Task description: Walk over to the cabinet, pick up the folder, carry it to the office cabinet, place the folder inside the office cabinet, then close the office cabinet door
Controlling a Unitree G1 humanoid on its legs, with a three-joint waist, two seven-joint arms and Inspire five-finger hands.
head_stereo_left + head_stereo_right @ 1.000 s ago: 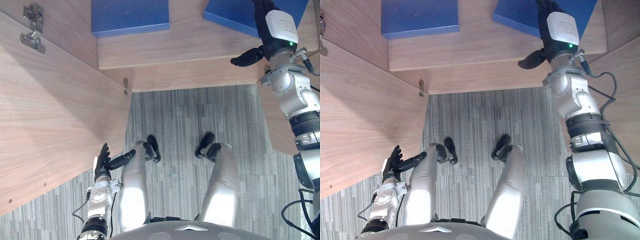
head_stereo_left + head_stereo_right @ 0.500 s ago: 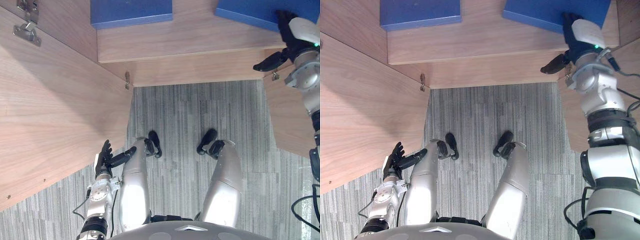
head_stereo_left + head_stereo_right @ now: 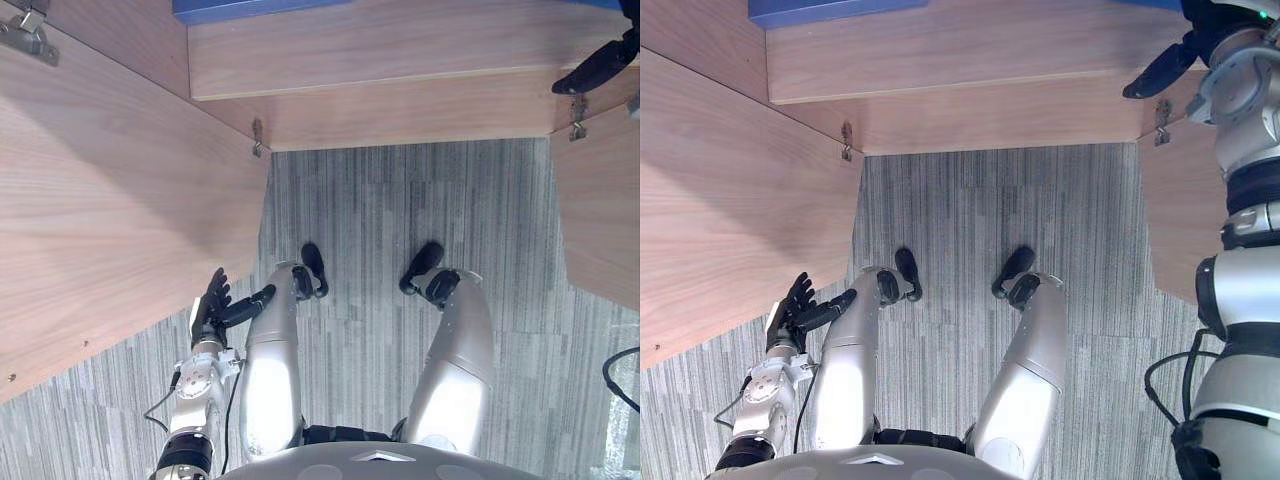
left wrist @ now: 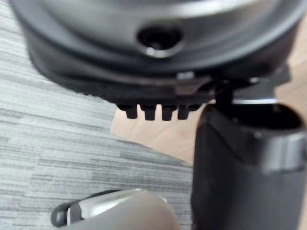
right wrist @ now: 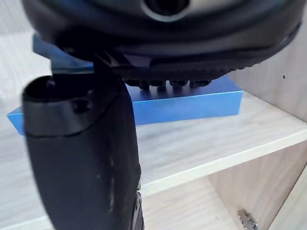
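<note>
Blue folder (image 5: pixel 192 103) lies flat on the cabinet shelf (image 5: pixel 216 143), just past the right hand (image 5: pixel 81 153). That hand's fingers are straight, thumb out, nothing held. From the head cam it's at upper right, by a hinge (image 3: pixel 1160 120). 2nd blue folder (image 3: pixel 260 8) at top-left edge, same shelf. Left hand (image 3: pixel 210 305) at lower left, fingers spread, empty, beside the open left door (image 3: pixel 110 200). Grey carpet (image 3: pixel 400 220) in the middle.
</note>
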